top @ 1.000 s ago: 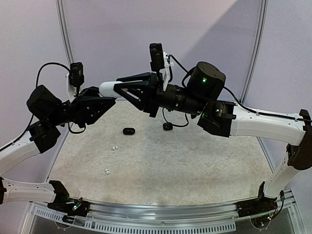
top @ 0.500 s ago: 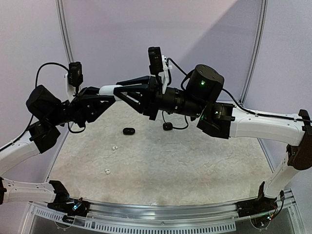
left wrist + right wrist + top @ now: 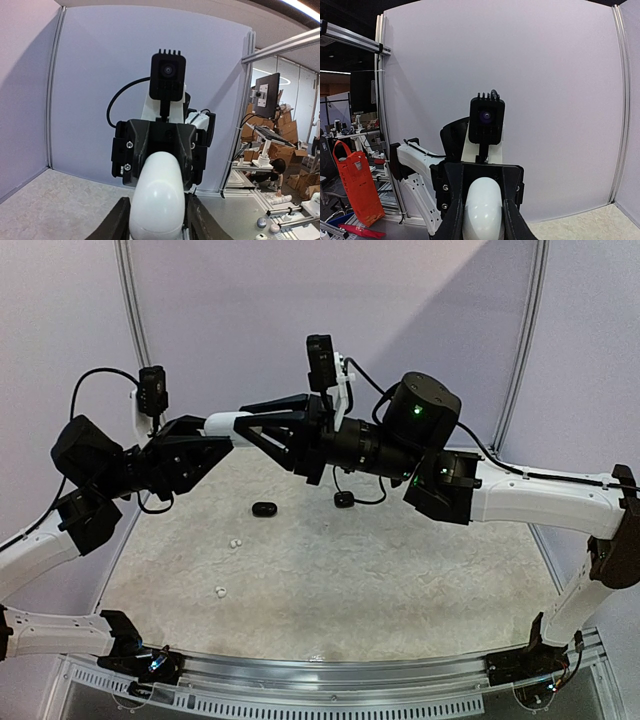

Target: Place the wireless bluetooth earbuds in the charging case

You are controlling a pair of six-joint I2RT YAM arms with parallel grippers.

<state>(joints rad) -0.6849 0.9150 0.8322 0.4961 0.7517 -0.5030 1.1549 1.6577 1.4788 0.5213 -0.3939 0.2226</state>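
charging case (image 3: 222, 424): likely light, rigid, slippery; aloft | right fingers (image 3: 451, 220) clamped it | left fingers (image 3: 117, 226) flanked it, grip unclear | white earbuds (image 3: 235, 542) lay on worktop (image 3: 400, 580), tiny; best pinched across middle

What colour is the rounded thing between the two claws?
Glossy white; the case shows best in the left wrist view.

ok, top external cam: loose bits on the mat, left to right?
tiny white bean-like earbud nearest the arm bases → second tiny white earbud → glossy black oval pebble-shaped piece → smaller black rounded piece below the right arm
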